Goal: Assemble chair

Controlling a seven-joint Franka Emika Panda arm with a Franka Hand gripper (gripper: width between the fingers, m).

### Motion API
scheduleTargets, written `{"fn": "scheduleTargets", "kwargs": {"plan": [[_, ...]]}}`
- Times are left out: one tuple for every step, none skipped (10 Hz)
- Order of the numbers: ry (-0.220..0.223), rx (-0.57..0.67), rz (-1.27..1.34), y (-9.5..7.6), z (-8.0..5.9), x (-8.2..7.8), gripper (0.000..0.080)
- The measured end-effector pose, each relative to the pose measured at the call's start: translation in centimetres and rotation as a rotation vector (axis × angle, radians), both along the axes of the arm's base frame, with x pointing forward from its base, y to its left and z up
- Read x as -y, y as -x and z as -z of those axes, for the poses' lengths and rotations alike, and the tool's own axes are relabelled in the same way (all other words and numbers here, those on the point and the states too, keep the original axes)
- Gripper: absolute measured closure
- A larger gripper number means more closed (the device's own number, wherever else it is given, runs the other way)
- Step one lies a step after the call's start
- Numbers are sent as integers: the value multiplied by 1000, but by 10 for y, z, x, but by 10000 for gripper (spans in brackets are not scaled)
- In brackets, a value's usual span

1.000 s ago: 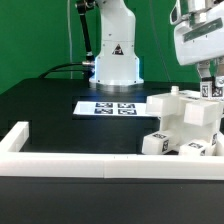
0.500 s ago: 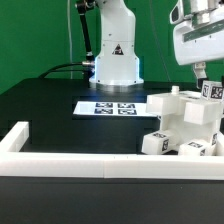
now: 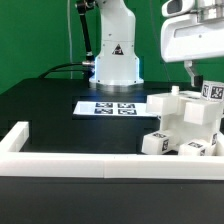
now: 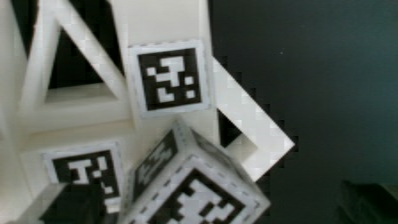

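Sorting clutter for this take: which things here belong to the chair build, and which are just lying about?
Job: stacked chair blocks; loose chair blocks.
Just lying about: marker board; white rail.

A matte black surface (image 3: 50, 115) fills the scene. A white border rail (image 3: 80, 162) runs along its near edge and turns toward the far side at the exterior view's left corner. Farther back, near the middle, the marker board (image 3: 110, 106) lies flat, just in front of the robot's white base (image 3: 117, 68). At the exterior view's right, the chair (image 3: 190, 122) pieces stand clustered, with small tagged blocks (image 3: 155, 143) nearest the rail.
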State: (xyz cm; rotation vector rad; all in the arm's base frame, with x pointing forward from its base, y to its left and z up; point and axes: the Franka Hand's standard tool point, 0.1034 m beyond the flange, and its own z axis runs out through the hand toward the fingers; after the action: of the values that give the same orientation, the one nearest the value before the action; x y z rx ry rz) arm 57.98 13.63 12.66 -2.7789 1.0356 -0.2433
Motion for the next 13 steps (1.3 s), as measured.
{"fn": "scheduleTargets", "kwargs": {"plan": [[20,9,-89,0,0,0,151],[32,15,-145,0,0,0,151],[50,19,-205,0,0,0,151],[104,24,-336,1,2,-1,151],[134,28,-419,1,3,-1,151],[157,32,-500,1,3,0,151],[181,37,-586,1,4,0,151],[195,41,-648,1,4,0,151],[196,42,-661,1,4,0,151],[196,42,-659,1,4,1,163],[196,42,-659,1,4,1,163],[196,42,-659,1,4,1,331],[196,41,-659,1,4,1,331]]}}
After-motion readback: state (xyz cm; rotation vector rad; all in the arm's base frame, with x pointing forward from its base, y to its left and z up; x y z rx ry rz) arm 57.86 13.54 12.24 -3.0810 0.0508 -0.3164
